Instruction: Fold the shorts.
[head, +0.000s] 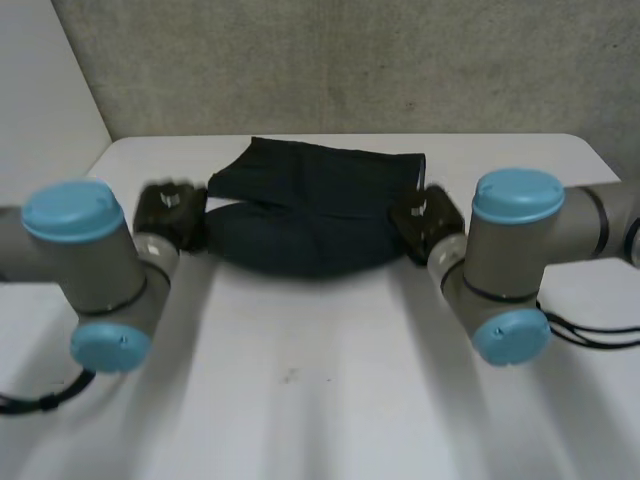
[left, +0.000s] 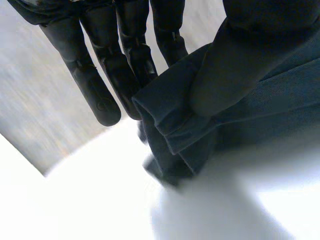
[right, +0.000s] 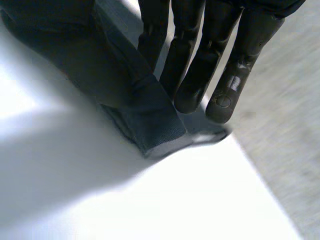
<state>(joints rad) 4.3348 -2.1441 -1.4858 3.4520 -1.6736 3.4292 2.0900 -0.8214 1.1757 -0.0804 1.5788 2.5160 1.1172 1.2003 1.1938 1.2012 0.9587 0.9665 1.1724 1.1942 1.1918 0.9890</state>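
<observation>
Two pinches: left hand (left: 90, 85), right hand (right: 195, 75) each clamp a shorts (head: 310, 220) end at the fingertips | imo lift level, match edges

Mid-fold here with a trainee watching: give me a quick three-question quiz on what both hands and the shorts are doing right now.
1. True or false: the left hand is curled shut and holds nothing.
2. Where does the right hand grip the shorts? A) the middle B) the end edge on its own side C) nowhere, it hovers apart
3. Fill in: the shorts lie on the white ___.
Key: 1 false, its thumb and fingers pinch the shorts' edge. 2 B. 3 table.
</observation>
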